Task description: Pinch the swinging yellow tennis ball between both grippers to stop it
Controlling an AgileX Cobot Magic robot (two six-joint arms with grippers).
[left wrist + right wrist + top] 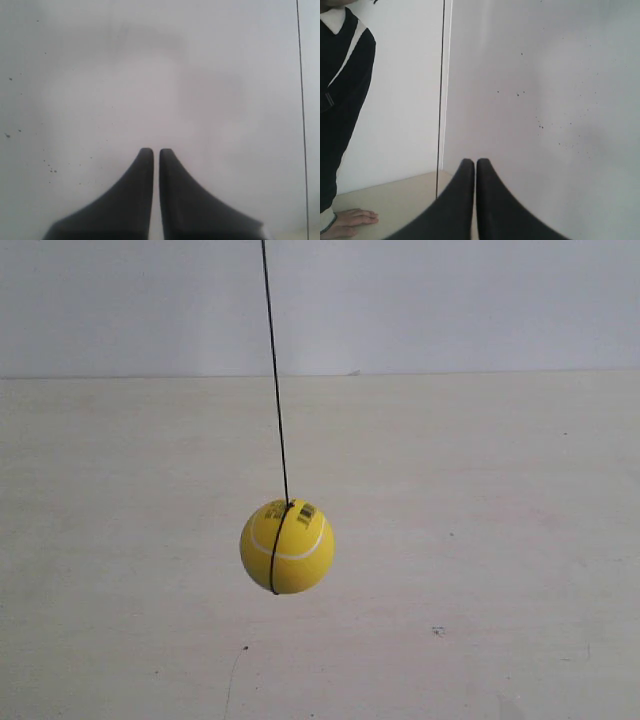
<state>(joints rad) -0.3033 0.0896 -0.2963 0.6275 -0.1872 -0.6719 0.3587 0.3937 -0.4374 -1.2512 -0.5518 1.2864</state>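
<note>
One yellow tennis ball (287,546), white seam, on black string (275,370); left end effector (156,152), right end effector (472,162) closed, empty.

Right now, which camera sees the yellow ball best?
The exterior view: the whole yellow tennis ball hangs there on its black string, mid-picture, with its white seam and black print visible. Neither wrist view shows the ball, only the shut left tool and the shut right tool.

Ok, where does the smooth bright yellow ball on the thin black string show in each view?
Exterior: smooth bright yellow ball just below centre, hanging on its thin black string.
Left wrist: not in it.
Right wrist: not in it.
Shared landmark: beige tabletop, seen in exterior and right wrist views.
</note>
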